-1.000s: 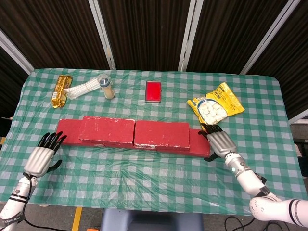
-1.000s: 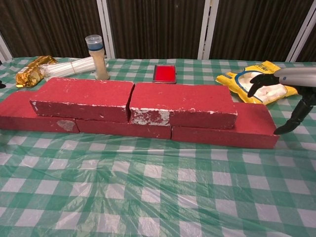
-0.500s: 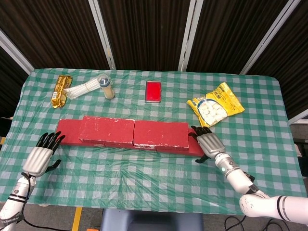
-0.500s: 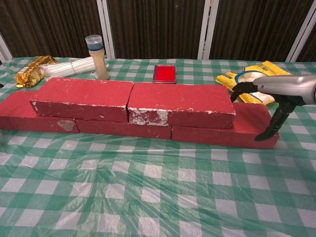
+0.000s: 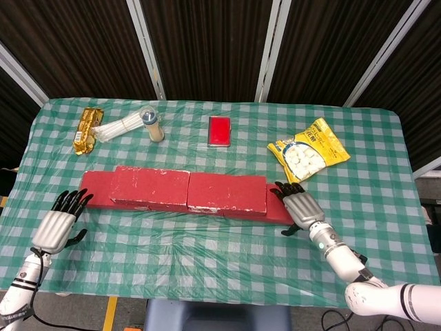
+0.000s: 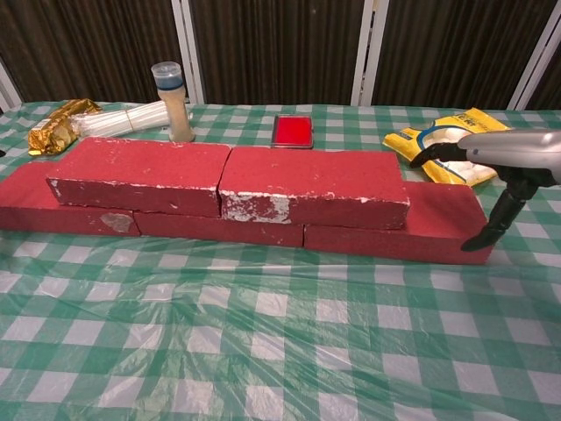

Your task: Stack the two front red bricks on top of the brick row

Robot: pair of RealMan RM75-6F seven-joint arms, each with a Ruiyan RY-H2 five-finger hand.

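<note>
Bricks fill the middle of the green-and-white checked tablecloth under clear plastic (image 5: 207, 255). The two upper red bricks with chipped white edges sit end to end: the left top brick (image 6: 136, 174) and the right top brick (image 6: 311, 182) touch at a seam and rest on the lower row of red bricks (image 6: 219, 228), which sticks out at both ends.

My right hand (image 5: 298, 207) is at the right end of that lower row, palm down, fingers apart and holding nothing. In the chest view its fingertips (image 6: 428, 154) reach above the exposed end of the bottom brick, and my dark thumb (image 6: 493, 226) points down at the brick's front right corner; I cannot tell whether it touches.

My left hand (image 5: 60, 219) lies near the left end of the row, just apart from it, fingers spread and empty.

Behind the bricks stand a clear jar with a blue lid (image 6: 172, 98), a bundle of white sticks (image 6: 118, 121), a crinkled gold foil packet (image 6: 54, 127), a flat red rectangular box (image 6: 292, 131) and a yellow snack bag with white pieces (image 5: 309, 149).
</note>
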